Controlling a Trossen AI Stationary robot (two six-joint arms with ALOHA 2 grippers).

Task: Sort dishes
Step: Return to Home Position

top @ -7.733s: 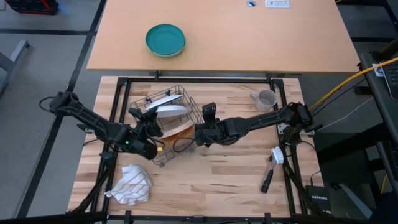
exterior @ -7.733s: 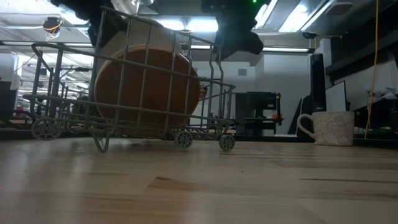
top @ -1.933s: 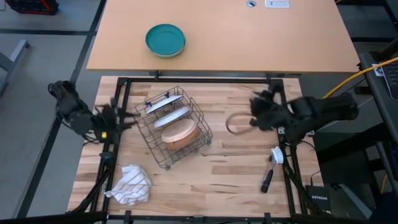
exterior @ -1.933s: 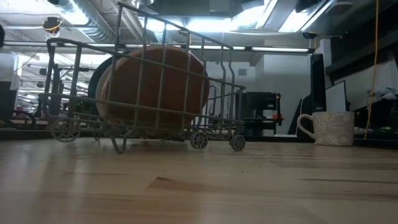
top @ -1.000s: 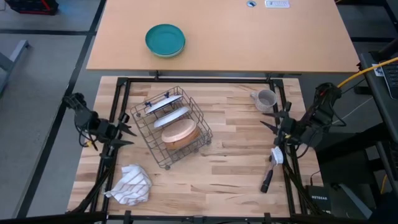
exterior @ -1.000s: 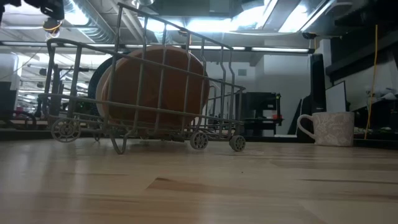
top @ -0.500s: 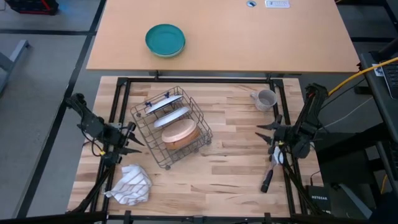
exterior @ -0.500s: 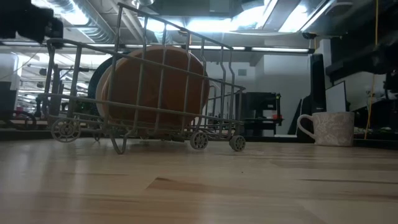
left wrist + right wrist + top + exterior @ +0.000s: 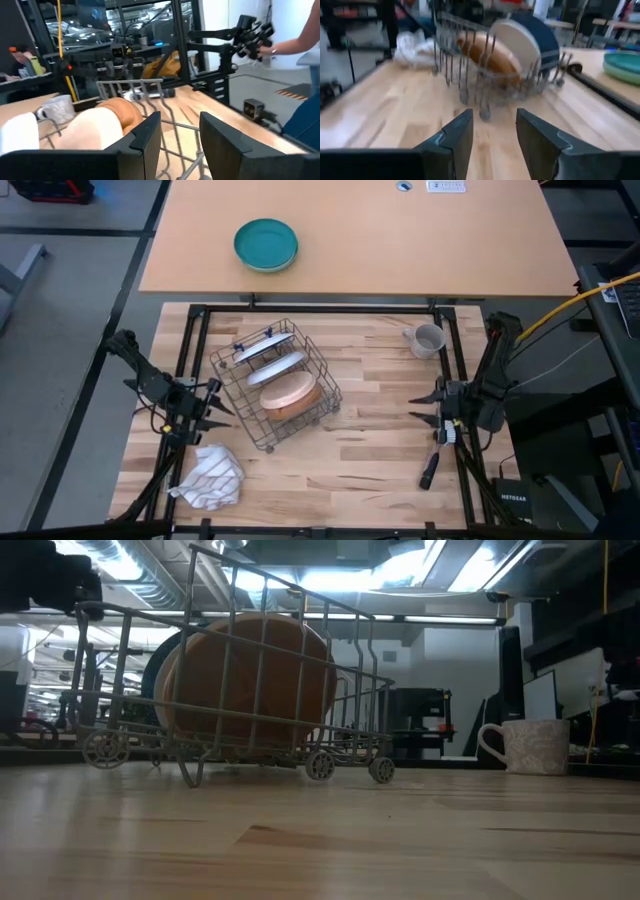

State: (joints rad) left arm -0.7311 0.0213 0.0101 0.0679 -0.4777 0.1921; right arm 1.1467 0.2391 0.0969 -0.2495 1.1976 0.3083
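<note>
Dark fingers of the left hand (image 9: 218,412) stand apart and empty at the tabletop's (image 9: 360,470) 9 o'clock edge, pointing in toward the middle. The left wrist view shows the same spread, with nothing between the fingers. The right hand (image 9: 418,409) mirrors it at the 3 o'clock edge, also released and holding nothing.

A few seconds ago both hands were crowded in against the wire rack (image 9: 275,385). Since then each arm has pulled back to its own side, and over the last half second they have barely moved. That reads as a retreat to rest that is close to finished.

The rack lies a little toward 10 o'clock from the centre, between the two hands and well apart from the right one, but close to the left fingertips. It has not turned since the hands let it go. Three dishes stand on edge inside it:
- the peach bowl (image 9: 290,393) nearest 5 o'clock,
- the white plate (image 9: 275,367) behind it,
- the blue plate (image 9: 545,35) farthest toward 11 o'clock.

The mug (image 9: 428,339) stands upright outside the rack at about 2 o'clock, where it was before. It is near the right arm but not touched.

A crumpled cloth (image 9: 210,477) lies at 7 o'clock and a brush (image 9: 438,450) at 4 o'clock.

Three dishes are racked and both hands are free, so the plate sorting looks done. Only the mug might still need a place.
</note>
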